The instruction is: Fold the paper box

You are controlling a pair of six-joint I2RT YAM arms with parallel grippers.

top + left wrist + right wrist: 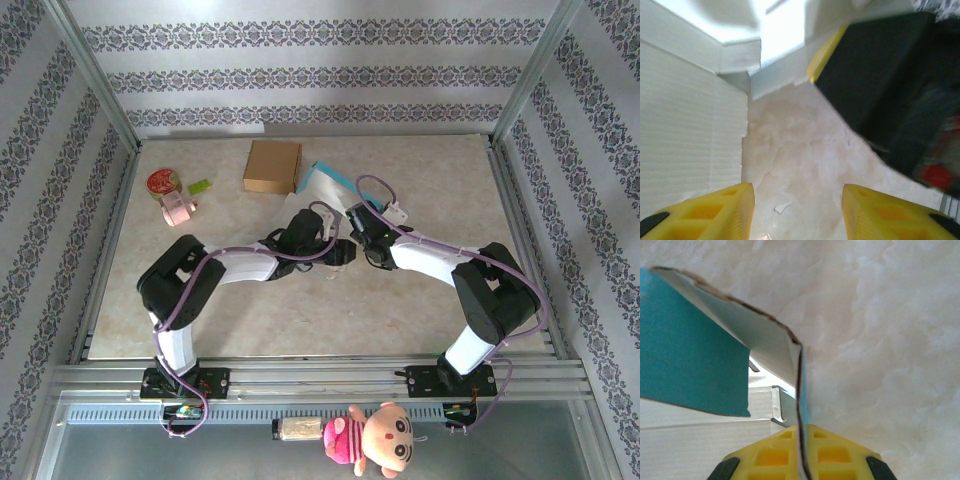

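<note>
The paper box (322, 184) is white card with a teal face, lying partly unfolded at the middle back of the table. My right gripper (800, 440) is shut on a thin upright flap of it (801, 390), with the teal panel (685, 355) spreading away to the left. My left gripper (797, 200) stands open over bare table, nothing between its yellow fingers (720, 210), and a white ribbed panel of the box (685, 130) lies just to its left. In the top view the left gripper (338, 252) and right gripper (358, 238) meet close together just in front of the box.
A brown cardboard box (272, 165) sits behind the arms at the back. A red round tin (163, 183), a pink item (178, 210) and a small green piece (199, 186) lie at the back left. A plush doll (372, 437) hangs at the front rail.
</note>
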